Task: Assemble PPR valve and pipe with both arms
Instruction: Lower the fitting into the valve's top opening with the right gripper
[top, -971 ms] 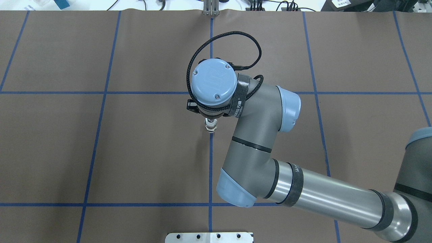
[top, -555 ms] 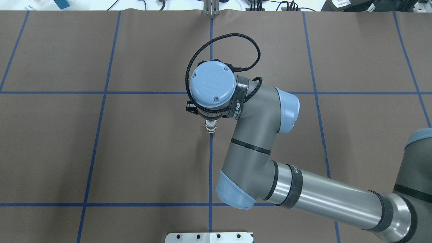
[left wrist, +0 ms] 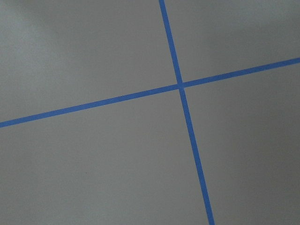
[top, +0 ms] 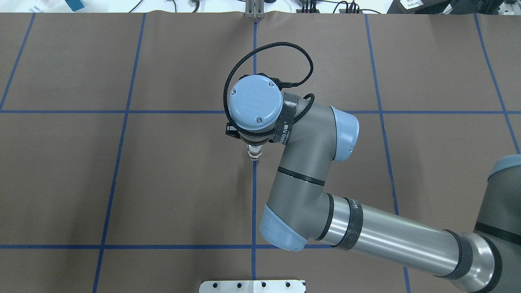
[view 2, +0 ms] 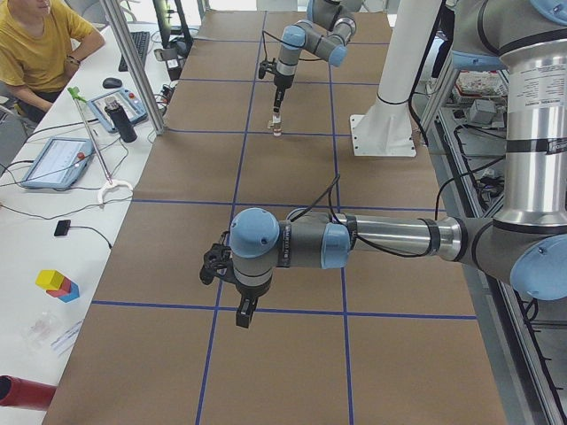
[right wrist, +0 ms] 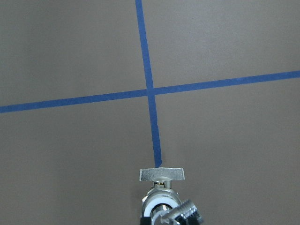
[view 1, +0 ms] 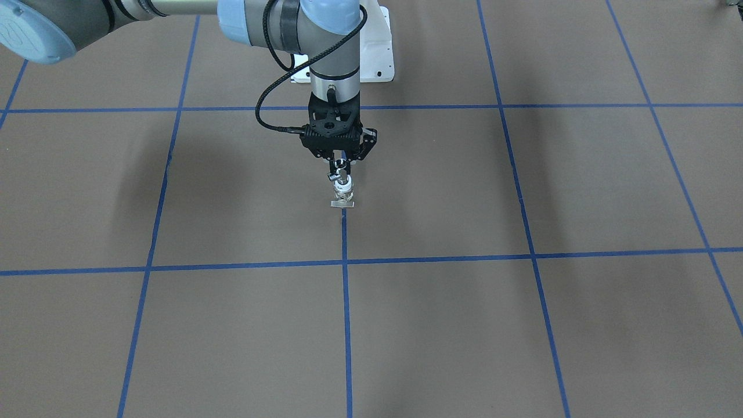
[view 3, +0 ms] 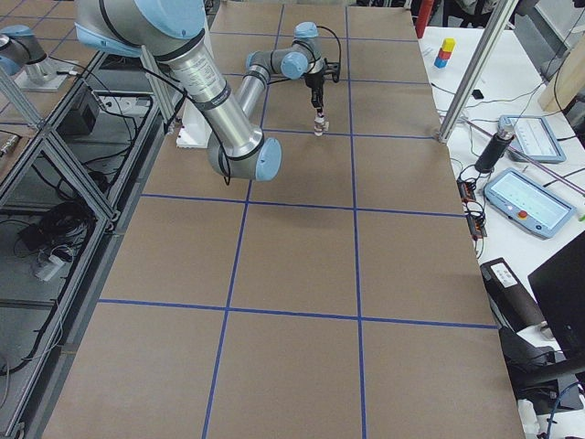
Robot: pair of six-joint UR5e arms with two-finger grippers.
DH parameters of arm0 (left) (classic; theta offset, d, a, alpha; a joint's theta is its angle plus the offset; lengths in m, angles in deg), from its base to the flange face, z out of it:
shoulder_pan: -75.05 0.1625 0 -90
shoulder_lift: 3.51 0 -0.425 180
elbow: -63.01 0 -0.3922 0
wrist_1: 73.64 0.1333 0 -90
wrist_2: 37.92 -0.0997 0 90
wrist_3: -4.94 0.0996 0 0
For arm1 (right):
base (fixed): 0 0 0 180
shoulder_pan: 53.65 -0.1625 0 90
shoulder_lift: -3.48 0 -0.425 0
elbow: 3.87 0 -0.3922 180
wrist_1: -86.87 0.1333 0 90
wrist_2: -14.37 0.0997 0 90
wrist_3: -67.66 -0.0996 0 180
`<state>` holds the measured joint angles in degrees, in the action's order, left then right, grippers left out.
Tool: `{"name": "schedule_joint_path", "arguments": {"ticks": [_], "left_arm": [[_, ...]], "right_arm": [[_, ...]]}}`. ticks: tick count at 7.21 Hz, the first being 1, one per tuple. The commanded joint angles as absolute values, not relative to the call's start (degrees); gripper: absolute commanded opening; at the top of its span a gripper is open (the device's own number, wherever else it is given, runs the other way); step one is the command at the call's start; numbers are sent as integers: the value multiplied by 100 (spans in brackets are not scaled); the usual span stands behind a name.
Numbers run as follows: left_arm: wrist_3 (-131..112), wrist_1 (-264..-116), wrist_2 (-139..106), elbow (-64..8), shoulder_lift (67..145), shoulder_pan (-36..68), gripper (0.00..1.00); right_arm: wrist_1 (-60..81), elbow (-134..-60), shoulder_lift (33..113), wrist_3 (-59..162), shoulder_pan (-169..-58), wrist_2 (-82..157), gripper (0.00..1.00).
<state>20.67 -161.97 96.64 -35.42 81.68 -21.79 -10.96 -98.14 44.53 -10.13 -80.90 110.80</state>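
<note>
The left end effector [view 2: 244,314] hangs over the tabletop [view 2: 292,381], well apart from the valve [view 1: 342,194]; if it is spread, I cannot tell. The valve stands upright partway along a blue line [view 1: 345,238]. Directly above the valve, the right end effector [view 1: 341,168] pinches its top.

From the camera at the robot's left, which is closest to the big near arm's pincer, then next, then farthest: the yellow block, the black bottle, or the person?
1. yellow block, on the white side table, about level with the left pincer.
2. black bottle, further along.
3. person, far corner.

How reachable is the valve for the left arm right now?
Probably yes from the side: only mat shows between the left arm and the valve, but the right tool grips its top.
</note>
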Motion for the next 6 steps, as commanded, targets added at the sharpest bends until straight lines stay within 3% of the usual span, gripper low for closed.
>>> {"name": "schedule_joint_path", "arguments": {"ticks": [1, 3, 4, 6], "left_arm": [[2067, -16197, 9664, -3543, 8174, -2181, 100], [2067, -16197, 9664, -3534, 8174, -2181, 100], [2067, -16197, 9664, -3534, 8166, -2181, 100], [2067, -16197, 9664, -3534, 8166, -2172, 100]], "right_arm": [[-991, -9800, 4461, -1013, -8089, 11087, 34], [-937, -9773, 4462, -1013, -8081, 11087, 90], [-937, -9773, 4462, -1013, -8081, 11087, 98], [-937, -9782, 4453, -969, -8081, 11087, 98]]}}
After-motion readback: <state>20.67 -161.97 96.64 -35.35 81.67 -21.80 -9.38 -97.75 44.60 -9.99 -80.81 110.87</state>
